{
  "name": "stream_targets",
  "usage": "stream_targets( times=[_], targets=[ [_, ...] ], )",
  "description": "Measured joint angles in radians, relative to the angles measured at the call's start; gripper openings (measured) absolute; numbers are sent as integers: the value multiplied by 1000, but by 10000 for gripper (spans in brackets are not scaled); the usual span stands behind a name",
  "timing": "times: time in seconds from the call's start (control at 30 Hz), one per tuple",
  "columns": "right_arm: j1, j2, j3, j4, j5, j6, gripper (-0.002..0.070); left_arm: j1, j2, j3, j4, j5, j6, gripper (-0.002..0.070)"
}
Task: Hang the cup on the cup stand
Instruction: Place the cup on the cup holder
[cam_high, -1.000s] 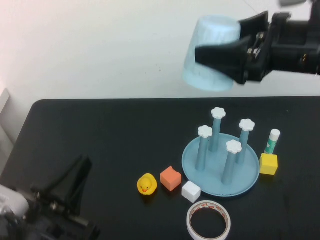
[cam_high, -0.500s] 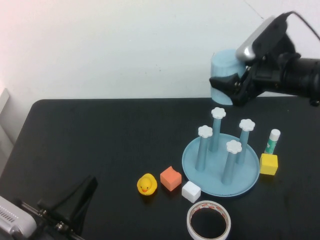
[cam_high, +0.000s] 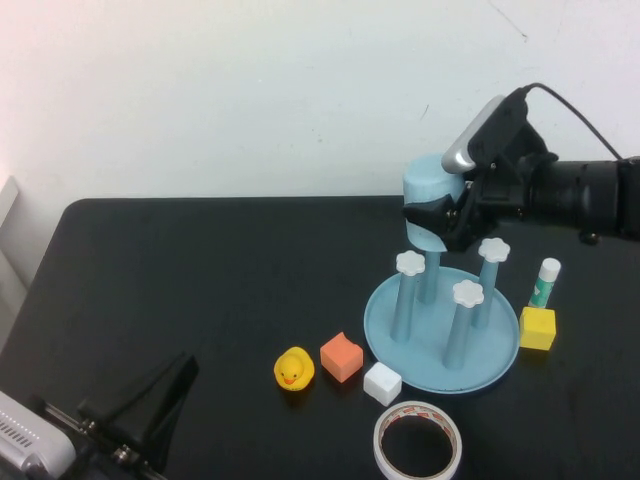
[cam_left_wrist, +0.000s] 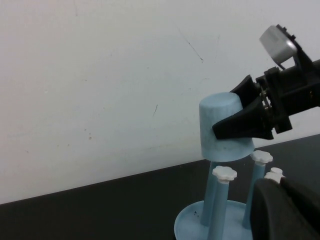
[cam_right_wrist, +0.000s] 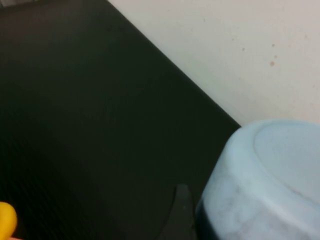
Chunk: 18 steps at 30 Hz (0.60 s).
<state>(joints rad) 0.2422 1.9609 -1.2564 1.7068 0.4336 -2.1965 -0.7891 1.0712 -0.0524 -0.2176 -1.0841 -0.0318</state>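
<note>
The right gripper (cam_high: 447, 222) holds the cup (cam_high: 428, 205) upside down over the cup stand's (cam_high: 442, 350) back post; letting go is left (left gripper (cam_high: 150, 420) sits shut, raised)

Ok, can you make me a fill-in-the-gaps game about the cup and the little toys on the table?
1. The right gripper holds the cup turned ____ over the cup stand.
2. The cup stand has ____ posts.
3. The orange cube sits between the white cube and the yellow ____.
4. The left gripper, near the table's front corner, holds ____.

Missing words: upside down; four; duck; nothing
</note>
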Motion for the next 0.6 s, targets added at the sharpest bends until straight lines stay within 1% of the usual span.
stream_targets(
  times=[0.23, 0.33, 0.43, 0.53, 0.6],
  targets=[
    [0, 58, -47, 0, 0, -2, 611, 0, 0, 0, 0, 4, 2, -1],
    [0, 69, -49, 0, -13, -2, 642, 0, 0, 0, -26, 4, 47, 0],
    [0, 64, -51, 0, -32, 0, 649, 0, -2, 0, -69, 4, 81, 0],
    [-5, 37, -51, 0, -49, 1, 646, 0, -21, 0, -95, 41, 93, 0],
    [-6, 4, -51, 0, -54, 28, 634, 0, -44, 0, -98, 102, 109, 0]
  ],
)
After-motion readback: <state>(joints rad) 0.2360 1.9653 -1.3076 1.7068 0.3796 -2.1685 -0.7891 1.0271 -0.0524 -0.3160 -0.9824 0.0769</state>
